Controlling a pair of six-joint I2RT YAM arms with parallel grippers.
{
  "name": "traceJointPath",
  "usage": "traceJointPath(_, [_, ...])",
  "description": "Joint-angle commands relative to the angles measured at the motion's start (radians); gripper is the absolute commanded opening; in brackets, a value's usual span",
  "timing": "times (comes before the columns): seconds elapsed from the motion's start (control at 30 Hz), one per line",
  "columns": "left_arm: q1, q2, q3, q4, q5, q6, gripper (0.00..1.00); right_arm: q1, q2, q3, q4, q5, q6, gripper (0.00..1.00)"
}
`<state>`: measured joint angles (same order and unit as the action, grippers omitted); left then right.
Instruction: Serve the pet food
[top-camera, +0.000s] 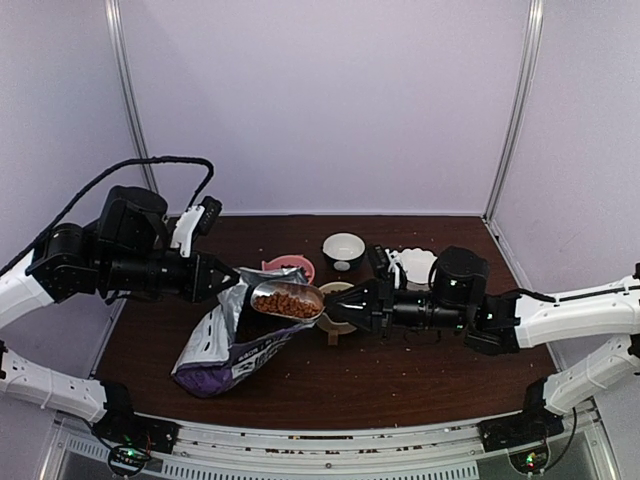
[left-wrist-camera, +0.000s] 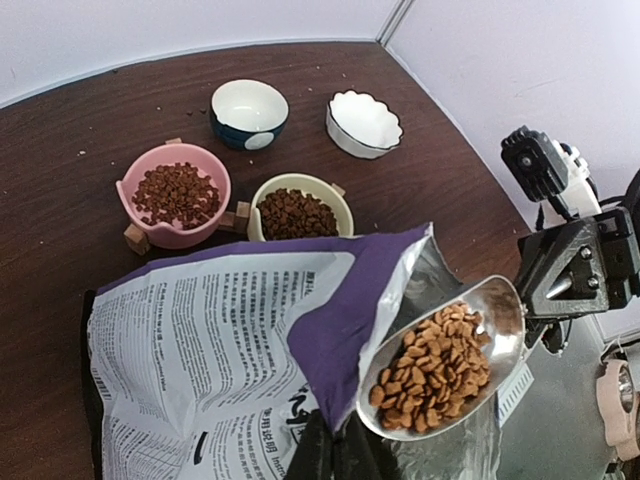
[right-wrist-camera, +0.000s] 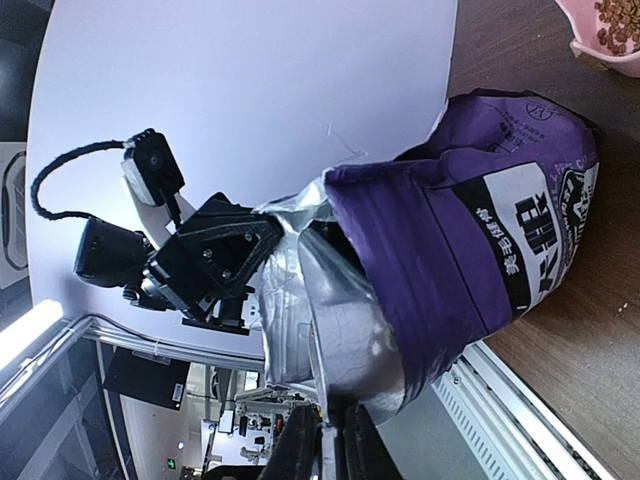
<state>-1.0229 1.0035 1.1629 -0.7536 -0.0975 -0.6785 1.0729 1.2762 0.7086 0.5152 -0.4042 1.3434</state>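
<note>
Pet food (left-wrist-camera: 435, 368) fills the silver scoop (left-wrist-camera: 470, 330), which hangs level at the mouth of the purple-and-white bag (left-wrist-camera: 210, 340). The right gripper (right-wrist-camera: 328, 418) is shut on the scoop's handle; from it I see the scoop's underside (right-wrist-camera: 375, 320). The left gripper (left-wrist-camera: 337, 430) is shut on the bag's top edge, holding the mouth open. From above, the scoop (top-camera: 288, 300) sits between the left gripper (top-camera: 228, 283) and the right gripper (top-camera: 335, 308). More pet food lies in the pink bowl (left-wrist-camera: 175, 195) and the yellow bowl (left-wrist-camera: 298, 212).
An empty dark blue bowl (left-wrist-camera: 248, 110) and an empty white scalloped bowl (left-wrist-camera: 363, 122) stand behind the filled ones. Loose crumbs dot the brown table (top-camera: 430, 370). White walls close in the back and sides.
</note>
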Motion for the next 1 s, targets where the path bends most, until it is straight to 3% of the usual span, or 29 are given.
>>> traceJointPath(0.0, [0.001, -0.045, -0.009, 0.071, -0.091, -0.022, 0.00, -0.011, -0.047, -0.022, 0.084, -0.009, 0.051, 0.00])
traceJointPath(0.13, [0.001, -0.037, -0.019, 0.087, -0.098, -0.027, 0.00, -0.010, -0.070, 0.001, 0.115, -0.030, 0.051, 0.00])
traceJointPath(0.4, [0.030, -0.006, -0.011, -0.013, -0.185, -0.018, 0.00, -0.048, -0.153, 0.047, -0.023, 0.017, -0.019, 0.00])
traceJointPath(0.67, [0.275, -0.113, -0.065, -0.041, -0.110, 0.059, 0.00, -0.199, -0.194, 0.044, -0.117, 0.015, -0.081, 0.00])
traceJointPath(0.97, [0.517, -0.138, 0.005, -0.115, -0.076, 0.212, 0.00, -0.314, -0.084, 0.052, -0.145, 0.006, -0.143, 0.00])
